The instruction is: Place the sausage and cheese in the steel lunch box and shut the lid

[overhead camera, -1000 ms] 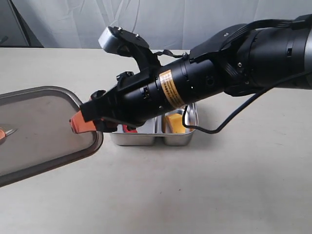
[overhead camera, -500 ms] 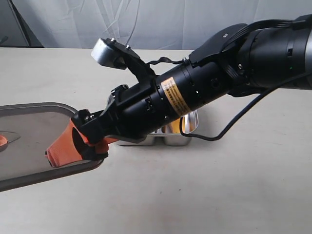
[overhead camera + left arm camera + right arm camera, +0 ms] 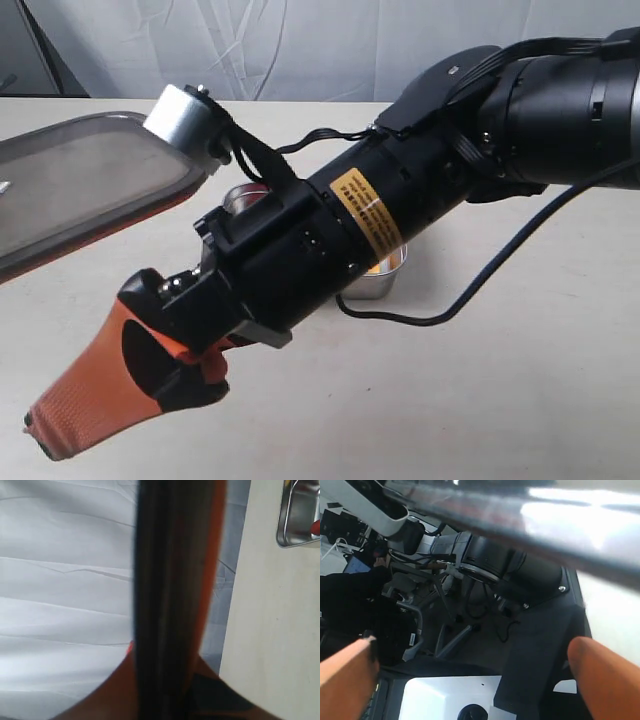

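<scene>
The left end effector [image 3: 165,680] clamps the tilted lid [image 3: 80,185], apart from the right end effector [image 3: 475,672], spread open.

Lid [image 3: 85,185]: opaque steel, smooth and semi-gloss, with a darker rim. Steel lunch box [image 3: 380,288]: bright polished metal with a mirror-like finish. Right gripper [image 3: 45,435]: orange, finely textured matt covering, on an arm [image 3: 420,170] in matt black casing with a glossy yellow label [image 3: 368,208]. Surface [image 3: 500,400]: smooth, matt, pale beige. Backdrop [image 3: 330,45]: creased white cloth.

Dark lid [image 3: 80,185] tilted; cheese [image 3: 385,266] inside steel lunch box [image 3: 375,290].
</scene>
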